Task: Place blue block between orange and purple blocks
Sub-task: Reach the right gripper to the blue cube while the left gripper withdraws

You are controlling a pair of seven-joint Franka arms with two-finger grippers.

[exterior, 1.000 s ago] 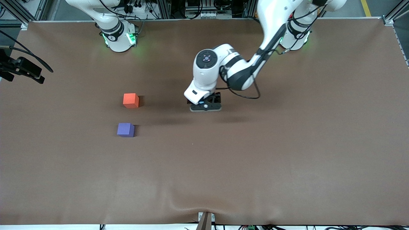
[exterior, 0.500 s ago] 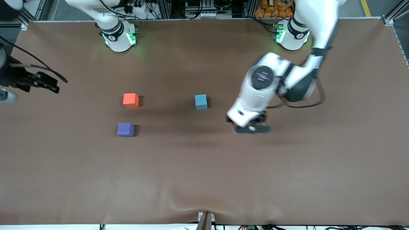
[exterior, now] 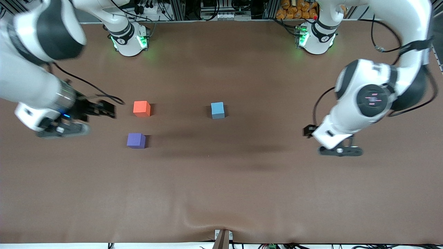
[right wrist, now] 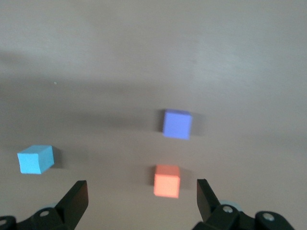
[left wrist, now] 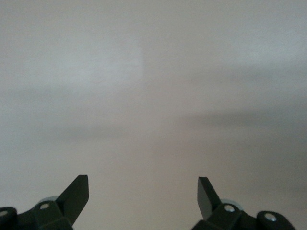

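Blue block (exterior: 217, 110) upright, square-on, untouched

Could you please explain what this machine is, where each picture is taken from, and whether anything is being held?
These are two robot arms bolted along one edge of a brown table, each ending in a two-finger gripper. The big picture looks down from a high camera facing the arms. The other two come from small cameras on the arms' wrists, so the dark tips at their lower edge are that gripper's own fingers.

Three small cubes lie on the table: an orange block, a purple block nearer the front camera, and a blue block set apart, toward the left arm's end.

The right gripper hangs open beside the orange block, at the right arm's end. The left gripper hangs open over bare table at its own end. Neither holds anything.
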